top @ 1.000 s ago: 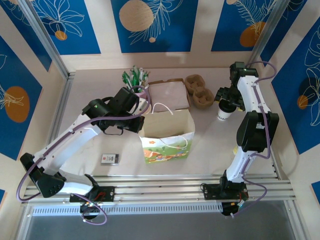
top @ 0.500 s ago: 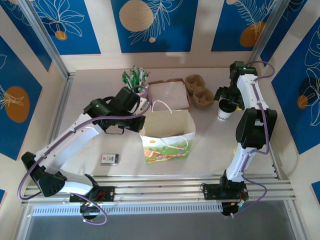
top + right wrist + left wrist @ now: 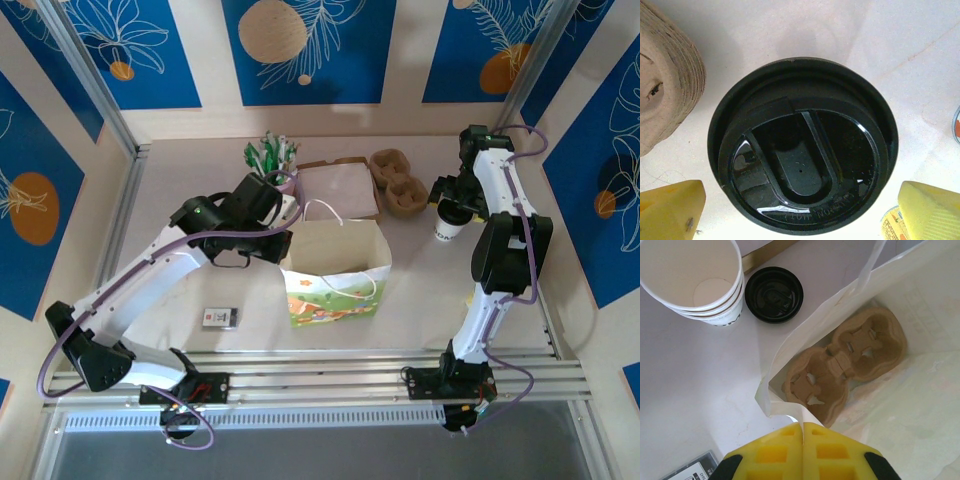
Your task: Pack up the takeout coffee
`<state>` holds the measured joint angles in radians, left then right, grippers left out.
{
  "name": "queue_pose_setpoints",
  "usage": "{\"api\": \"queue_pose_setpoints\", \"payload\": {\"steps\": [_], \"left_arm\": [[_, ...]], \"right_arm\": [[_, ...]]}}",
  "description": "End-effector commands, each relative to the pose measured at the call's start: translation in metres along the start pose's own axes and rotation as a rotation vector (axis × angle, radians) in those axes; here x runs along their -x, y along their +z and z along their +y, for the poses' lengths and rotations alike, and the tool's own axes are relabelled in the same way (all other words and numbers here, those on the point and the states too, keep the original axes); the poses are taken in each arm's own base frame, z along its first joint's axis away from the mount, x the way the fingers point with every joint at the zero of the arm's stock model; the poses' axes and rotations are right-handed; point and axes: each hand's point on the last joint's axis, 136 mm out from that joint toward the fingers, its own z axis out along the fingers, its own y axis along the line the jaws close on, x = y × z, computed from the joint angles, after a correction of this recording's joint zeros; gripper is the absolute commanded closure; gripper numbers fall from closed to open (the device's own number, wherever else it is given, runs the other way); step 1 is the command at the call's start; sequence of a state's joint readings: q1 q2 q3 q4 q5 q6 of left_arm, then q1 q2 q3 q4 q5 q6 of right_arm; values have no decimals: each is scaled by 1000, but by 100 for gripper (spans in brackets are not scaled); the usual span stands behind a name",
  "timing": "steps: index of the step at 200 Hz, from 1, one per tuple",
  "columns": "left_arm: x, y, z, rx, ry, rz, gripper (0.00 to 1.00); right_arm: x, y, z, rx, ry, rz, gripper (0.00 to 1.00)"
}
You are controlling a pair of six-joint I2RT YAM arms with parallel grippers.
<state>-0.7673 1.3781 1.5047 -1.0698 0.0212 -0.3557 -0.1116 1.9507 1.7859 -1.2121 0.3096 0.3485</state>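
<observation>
- right hand: spread fully wide, gripping nothing; its yellow fingers sit one on each side of the takeout coffee, with bare counter showing between each finger and the lid rim
- takeout coffee: upright on the counter, directly under the right hand, between its fingers; black lid on, cream cup wall visible in the top view
- pulp cup carriers: stacked just to the left of the right hand, near the coffee but apart from it
- left hand: fully closed, yellow fingers pressed flat together, the left rim of the paper bag pinched between them
- paper bag: stands open, just ahead and to the right of the left hand; a two-cup carrier lies flat in its bottom
- loose black lid: on the counter ahead and left of the left hand, outside the bag, just beside the stack of lidless cups; can't tell if they touch
- labelled box: small, flat on the counter behind the left hand, toward the arm bases
- pink cup of green-white sticks: beyond the left hand, at the back
- brown paper packet: flat, beyond the bag
- bag sits between the two hands; coffee is well apart from it, on the right hand's side
</observation>
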Motion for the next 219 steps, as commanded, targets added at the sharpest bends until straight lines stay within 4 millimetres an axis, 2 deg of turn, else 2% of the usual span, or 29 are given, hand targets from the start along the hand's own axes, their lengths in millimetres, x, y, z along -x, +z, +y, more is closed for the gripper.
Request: {"api": "queue_pose_setpoints", "payload": {"steps": [1, 143, 184, 219], "left_arm": [[-2, 3, 6, 24, 14, 31, 100], [-1, 3, 6, 22, 14, 31, 100], [-1, 3, 5, 21, 15, 33, 100], [-1, 4, 5, 22, 15, 39, 100]], "right_arm": [[-1, 5, 4, 18, -22, 20, 1], [-3, 22, 7, -7, -44, 52, 1], [-5, 34, 7, -13, -43, 84, 1], [-5, 31, 7, -5, -43, 75, 1]]}}
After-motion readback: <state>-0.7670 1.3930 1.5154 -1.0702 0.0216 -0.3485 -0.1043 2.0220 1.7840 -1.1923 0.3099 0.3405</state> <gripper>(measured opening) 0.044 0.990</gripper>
